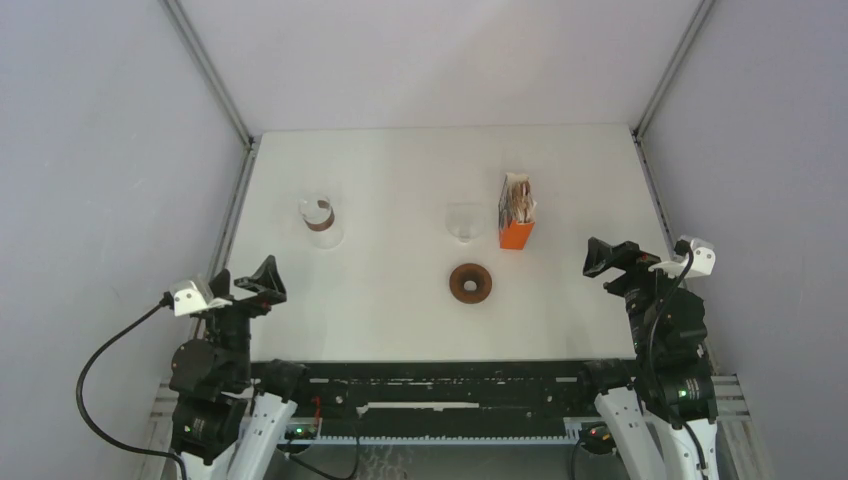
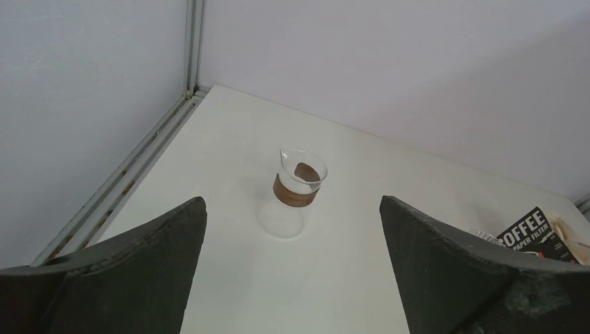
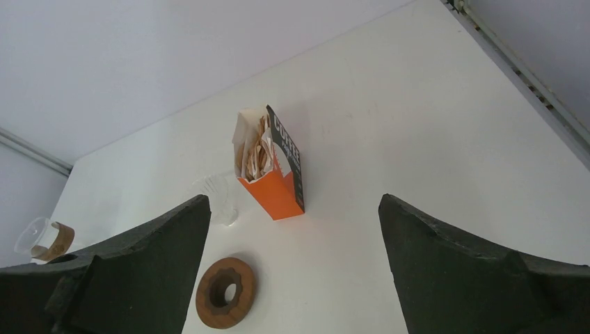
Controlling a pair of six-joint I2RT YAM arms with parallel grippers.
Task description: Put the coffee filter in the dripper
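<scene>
A white counter [image 1: 380, 180] sits boxed in by plain pale grey walls [image 1: 100, 150], metal rails [image 1: 207, 70] climbing from its far corners; light looks soft and even, seemingly overhead.

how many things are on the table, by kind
glass: 2, carafe with brown collar and clear cup
orange filter box: 1
brown dripper: 1
total: 4
</scene>
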